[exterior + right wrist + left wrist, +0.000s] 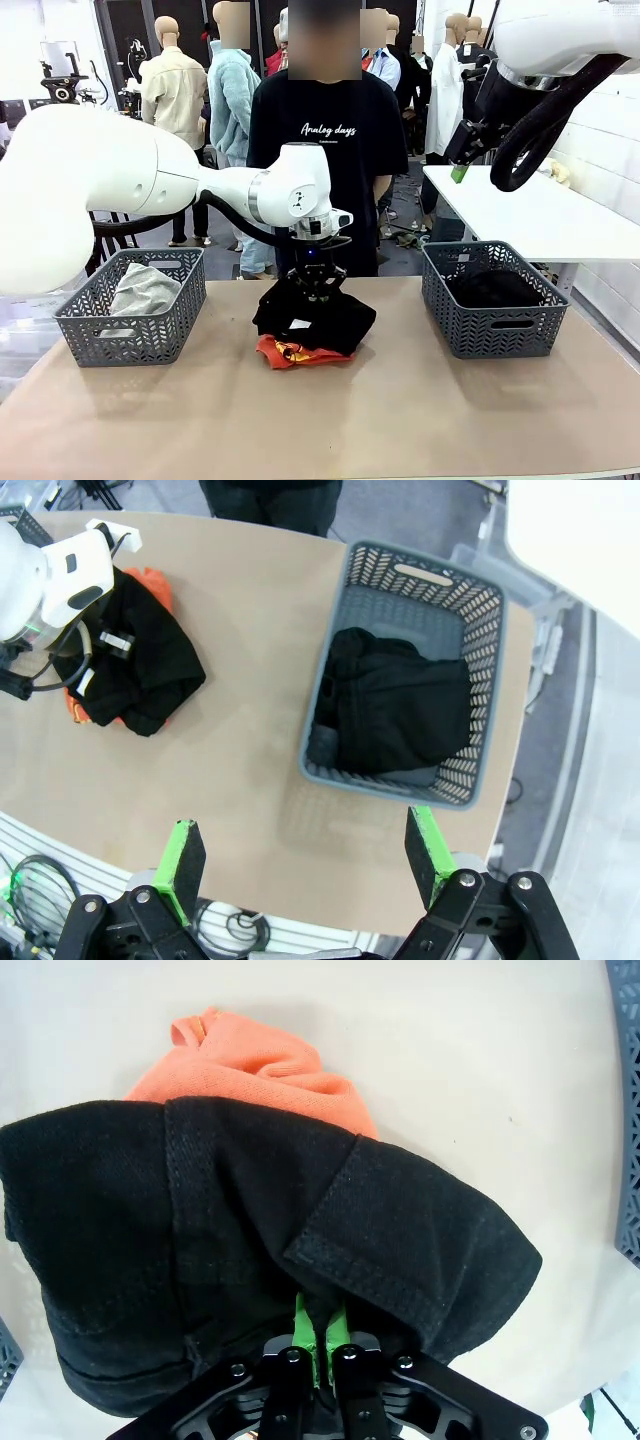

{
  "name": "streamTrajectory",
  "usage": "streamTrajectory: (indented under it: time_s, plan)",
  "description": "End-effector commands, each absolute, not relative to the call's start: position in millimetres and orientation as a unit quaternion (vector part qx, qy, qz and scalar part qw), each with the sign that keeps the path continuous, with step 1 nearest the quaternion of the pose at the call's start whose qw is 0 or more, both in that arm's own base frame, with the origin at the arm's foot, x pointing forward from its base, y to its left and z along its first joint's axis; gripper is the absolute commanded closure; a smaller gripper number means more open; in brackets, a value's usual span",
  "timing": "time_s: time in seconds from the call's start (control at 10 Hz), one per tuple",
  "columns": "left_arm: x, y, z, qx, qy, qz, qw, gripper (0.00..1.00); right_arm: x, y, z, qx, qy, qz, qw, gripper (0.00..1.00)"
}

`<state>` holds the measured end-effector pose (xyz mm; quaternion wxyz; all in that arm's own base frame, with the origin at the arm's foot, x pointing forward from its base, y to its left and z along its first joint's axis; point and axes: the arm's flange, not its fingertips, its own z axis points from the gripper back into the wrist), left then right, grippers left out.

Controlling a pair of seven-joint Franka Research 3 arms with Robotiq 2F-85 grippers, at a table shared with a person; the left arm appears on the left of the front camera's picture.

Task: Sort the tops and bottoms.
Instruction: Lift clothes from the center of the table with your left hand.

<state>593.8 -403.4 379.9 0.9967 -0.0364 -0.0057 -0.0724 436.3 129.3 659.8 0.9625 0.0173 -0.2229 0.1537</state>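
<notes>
Left jaws pinch black bottoms (200, 1240); baskets (120, 340) hold grey top (145, 287), trousers (400, 705).

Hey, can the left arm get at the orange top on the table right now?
Probably not directly: the black garment lies over the orange top, leaving just an edge showing, and the left gripper is shut on that black cloth.

Bare table (420, 420) lies open between the middle clothes pile (313, 322), left basket (130, 338) and right basket (497, 338).
</notes>
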Motion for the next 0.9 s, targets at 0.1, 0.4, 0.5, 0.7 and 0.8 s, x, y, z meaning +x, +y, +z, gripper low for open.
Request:
streamTrajectory:
  time_s: [0.1,0.4,0.5,0.7,0.8]
  plan:
    - [597.5,-393.4,459.3,0.021,-0.059,-0.075,0.995,1.00,434.3,128.1,659.7,0.017,-0.218,0.152,0.964,0.00]
    - [585.8,-392.3,547.7,0.045,-0.085,-0.054,0.994,1.00,434.3,128.1,659.7,0.017,-0.218,0.152,0.964,0.00]
    - [579.9,-389.6,564.1,0.053,-0.099,-0.044,0.993,1.00,434.3,128.1,659.7,0.017,-0.218,0.152,0.964,0.00]
    - [570.9,-383.6,601.5,0.063,-0.151,-0.032,0.986,1.00,434.3,128.1,659.7,0.017,-0.218,0.152,0.964,0.00]
    - [567.5,-380.6,603.1,0.064,-0.167,-0.031,0.983,1.00,434.3,128.1,659.7,0.017,-0.218,0.152,0.964,0.00]
